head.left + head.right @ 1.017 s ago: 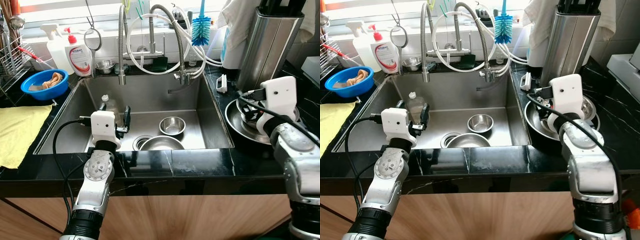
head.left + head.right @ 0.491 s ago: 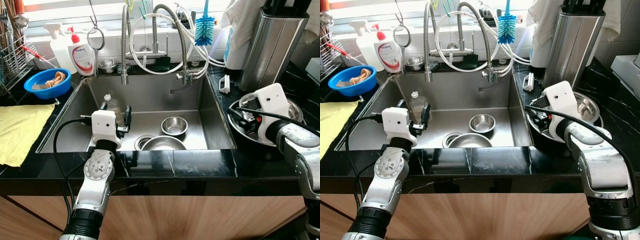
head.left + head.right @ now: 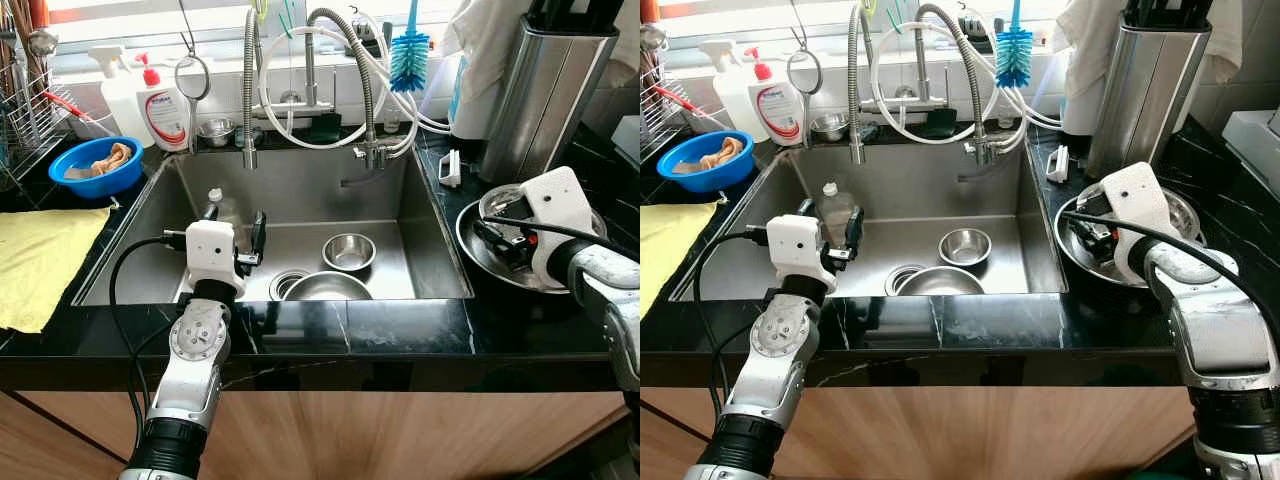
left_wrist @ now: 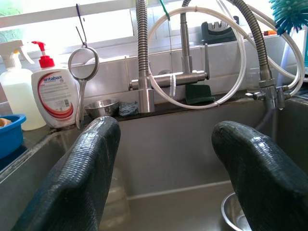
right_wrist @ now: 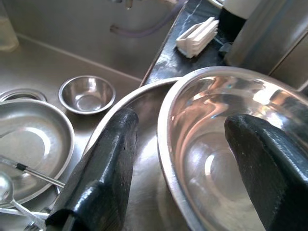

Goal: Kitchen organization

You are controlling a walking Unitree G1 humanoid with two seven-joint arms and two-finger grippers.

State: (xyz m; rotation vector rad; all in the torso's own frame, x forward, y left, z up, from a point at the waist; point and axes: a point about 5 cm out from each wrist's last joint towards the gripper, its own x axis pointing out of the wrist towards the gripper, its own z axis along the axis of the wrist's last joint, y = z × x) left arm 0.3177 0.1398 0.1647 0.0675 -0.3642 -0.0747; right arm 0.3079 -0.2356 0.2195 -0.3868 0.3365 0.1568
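Shiny steel bowl (image 5: 226,159) nested in a wider dish on the right worktop (image 3: 440,330); right gripper (image 5: 187,163) spread across its rim

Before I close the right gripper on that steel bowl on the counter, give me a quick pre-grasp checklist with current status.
1. right gripper open: ok.
2. Fingers straddle the steel bowl rim, one inside, one outside: ok.
3. Bowl sits in the larger steel dish; it may shift on lifting: cannot tell.
4. Bowl empty: ok.
5. left gripper open over the sink, away from the grasp: ok.
6. Knife block behind the bowl leaves lift room: cannot tell.
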